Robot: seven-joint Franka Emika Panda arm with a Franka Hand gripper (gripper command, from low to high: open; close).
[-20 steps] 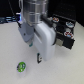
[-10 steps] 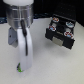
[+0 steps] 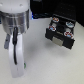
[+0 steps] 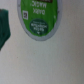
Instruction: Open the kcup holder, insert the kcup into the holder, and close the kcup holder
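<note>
In the exterior view, the white and grey robot arm (image 3: 15,37) fills the exterior view's left, reaching down over the pale tabletop (image 3: 47,65). Its gripper (image 3: 17,70) sits at the near edge of the picture, and whether its jaws are spread or closed cannot be told here.

On the exterior view's right, farther back, stands the black boxy kcup holder (image 3: 61,33), a drawer unit with red-and-white-topped pods (image 3: 61,25) resting on its top. It is well apart from the arm.

The small round kcup with its bright green top and pale rim (image 4: 39,17) shows clearly only in the wrist view, lying on the table close below the camera, its printed lid partly cut off by the frame. A dark green blurred fingertip shows beside it.
</note>
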